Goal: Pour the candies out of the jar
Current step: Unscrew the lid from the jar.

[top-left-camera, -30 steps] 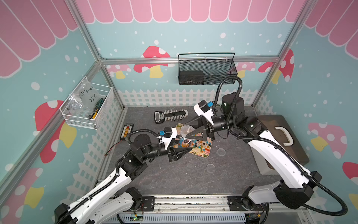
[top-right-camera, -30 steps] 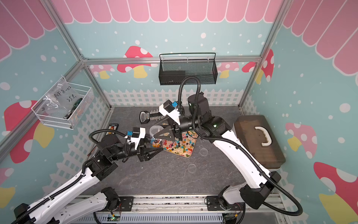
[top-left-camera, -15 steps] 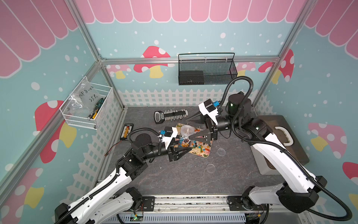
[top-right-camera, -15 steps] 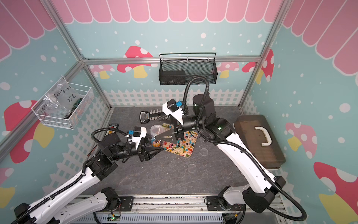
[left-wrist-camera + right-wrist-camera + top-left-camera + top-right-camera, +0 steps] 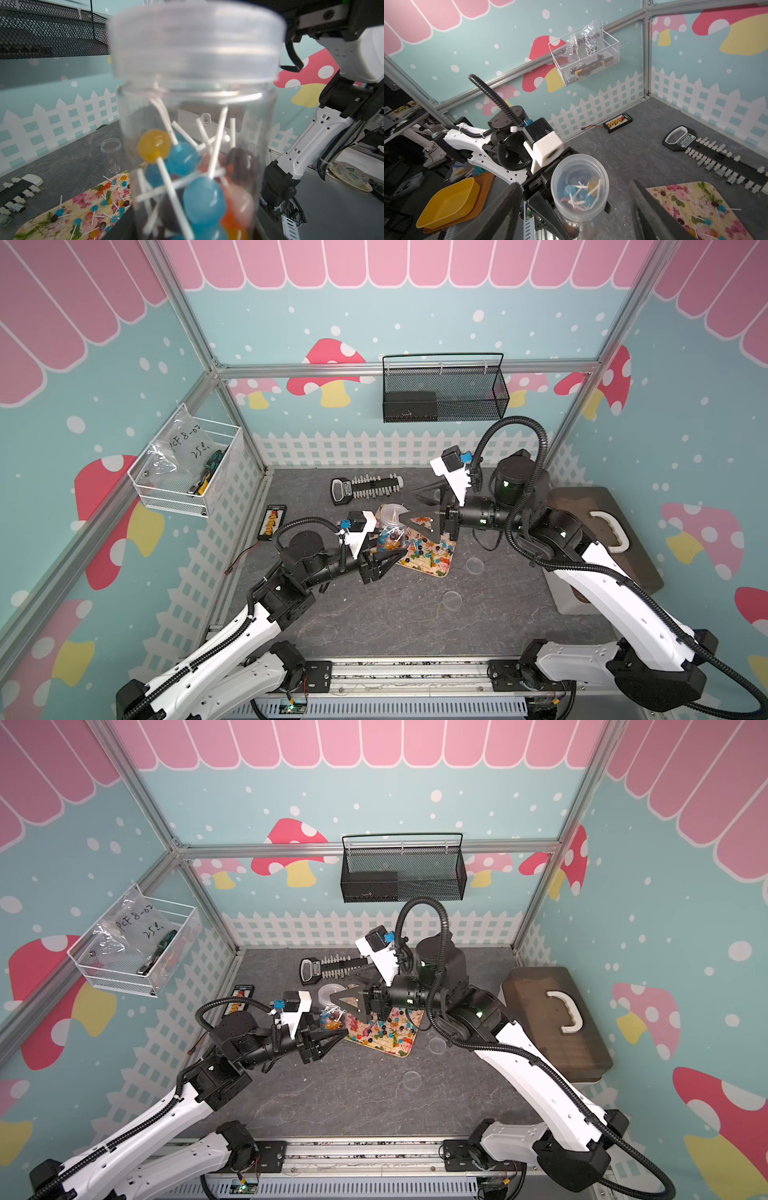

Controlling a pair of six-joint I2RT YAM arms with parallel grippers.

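A clear jar (image 5: 390, 526) (image 5: 332, 1006) stands upright with its clear lid (image 5: 195, 41) on, and my left gripper (image 5: 390, 549) (image 5: 193, 228) is shut on its lower body. The candies (image 5: 203, 199), blue, orange and dark lollipops on white sticks, fill its lower part. My right gripper (image 5: 409, 506) (image 5: 574, 184) is open, its two fingers (image 5: 508, 199) standing wide on either side of the lid without touching it. More candies (image 5: 428, 549) lie scattered on a floral tray (image 5: 440, 568) (image 5: 660, 193) just right of the jar.
A black key-shaped socket rack (image 5: 365, 489) lies behind the tray and a small charger board (image 5: 272, 522) by the left wall. An empty jar (image 5: 111, 153) stands near the tray. Two clear lids (image 5: 473, 565) (image 5: 452, 600) lie on the table. A brown case (image 5: 602, 531) stands at right.
My right gripper has opened off the jar's lid and drawn back a little to the right. The left gripper and the jar have shifted slightly.
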